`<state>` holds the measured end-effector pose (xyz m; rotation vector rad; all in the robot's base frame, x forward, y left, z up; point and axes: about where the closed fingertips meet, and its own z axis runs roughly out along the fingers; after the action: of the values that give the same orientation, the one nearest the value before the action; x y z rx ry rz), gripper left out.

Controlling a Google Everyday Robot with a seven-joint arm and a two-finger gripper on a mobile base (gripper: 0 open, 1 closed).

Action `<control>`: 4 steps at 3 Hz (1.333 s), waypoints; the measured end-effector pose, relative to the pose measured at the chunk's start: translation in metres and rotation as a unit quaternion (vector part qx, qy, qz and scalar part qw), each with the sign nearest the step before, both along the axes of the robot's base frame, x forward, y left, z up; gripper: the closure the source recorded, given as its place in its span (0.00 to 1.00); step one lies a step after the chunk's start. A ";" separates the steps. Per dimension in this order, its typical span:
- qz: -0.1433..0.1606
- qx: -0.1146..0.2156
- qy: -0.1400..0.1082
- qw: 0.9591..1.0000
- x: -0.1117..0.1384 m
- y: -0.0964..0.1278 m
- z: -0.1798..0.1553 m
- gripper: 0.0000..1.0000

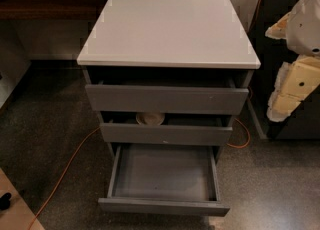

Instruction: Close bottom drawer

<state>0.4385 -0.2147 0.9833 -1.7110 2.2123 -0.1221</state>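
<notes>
Three plain grey handle-less drawers under a flat white cabinet top [167, 29]; entered here, the lowest: bottom drawer [162, 174], flat grey front, grey inner floor, nothing inside. Position: standing far out towards the camera, well past the middle grey drawer [165, 135] (ajar, round beige bowl [150, 118] showing just behind its front) and the taller-fronted top grey drawer [166, 99] (slightly open). Handling, judged: stiff board panels, light while unloaded, likely to run straight on its runners under modest steady pressure; not fragile, though apt to bang or bounce back if shoved hard. No handle, so nothing to grasp — best contact on the flat front face, near the centre of its width, pushed squarely inward; off-centre pressure liable to rack it sideways. White-and-yellowish robot gripper [292, 91]: at the right edge, raised beside the cabinet top's right corner, well apart from the drawer front; open. Also noted: thin orange cable [65, 169] trailing over the dark speckled floor [270, 184] at left, outside the drawer's path.
</notes>
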 end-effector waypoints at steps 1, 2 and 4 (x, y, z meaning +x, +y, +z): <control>0.000 0.000 0.000 1.000 0.000 0.000 0.000 0.00; 0.008 0.015 0.009 1.000 -0.006 0.009 -0.017 0.00; 0.015 0.104 0.050 0.993 -0.025 0.031 -0.102 0.00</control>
<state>0.4138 -0.1840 0.8816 -1.6659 2.1806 0.1993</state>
